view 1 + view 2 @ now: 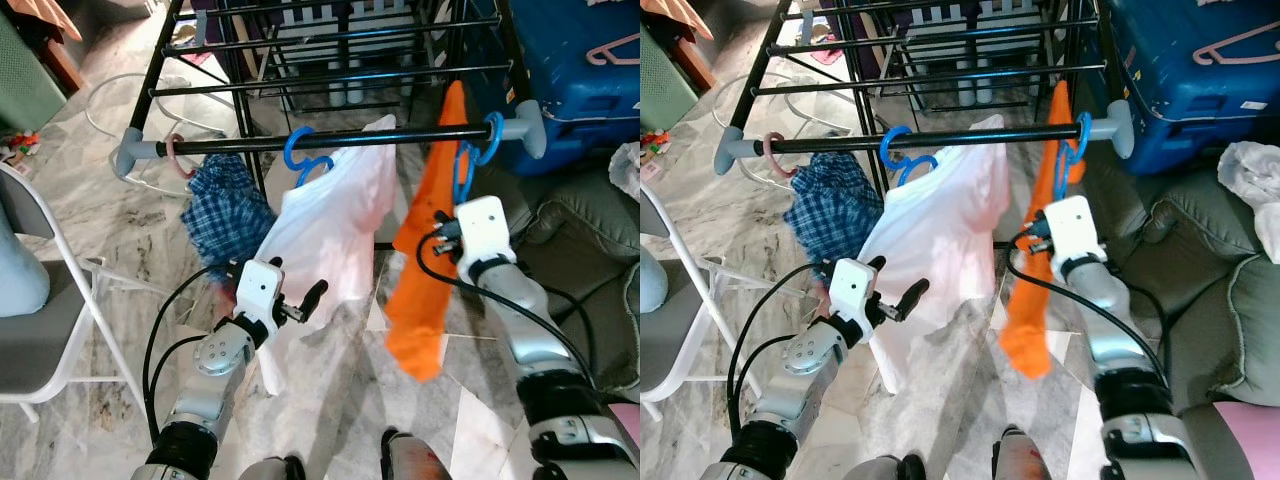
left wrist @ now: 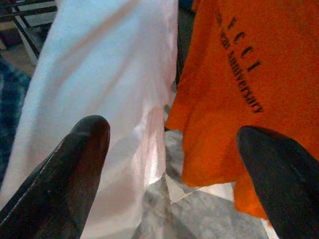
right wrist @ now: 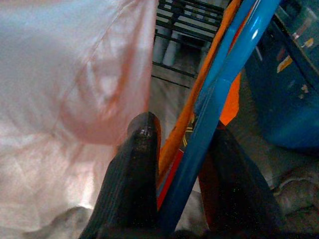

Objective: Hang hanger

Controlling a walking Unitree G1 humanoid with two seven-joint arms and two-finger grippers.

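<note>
Right hand [image 3: 174, 164] grips blue hanger [image 3: 219, 94] on rail [image 1: 330, 140].

Glossy blue plastic hanger [image 3: 219, 94], soft orange cloth shirt [image 1: 425, 270], matt black metal rail [image 1: 330, 140], polished marble floor [image 1: 110, 230].

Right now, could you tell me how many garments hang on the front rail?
3: a plaid garment toward the rail's left end, a white shirt in the middle, an orange shirt at the right end. Others may be hidden.

Black rack rail [image 1: 330, 140] carries blue hanger [image 1: 477, 150] w/ orange shirt [image 1: 425, 260], white shirt [image 1: 330, 230], plaid cloth [image 1: 225, 215].
</note>
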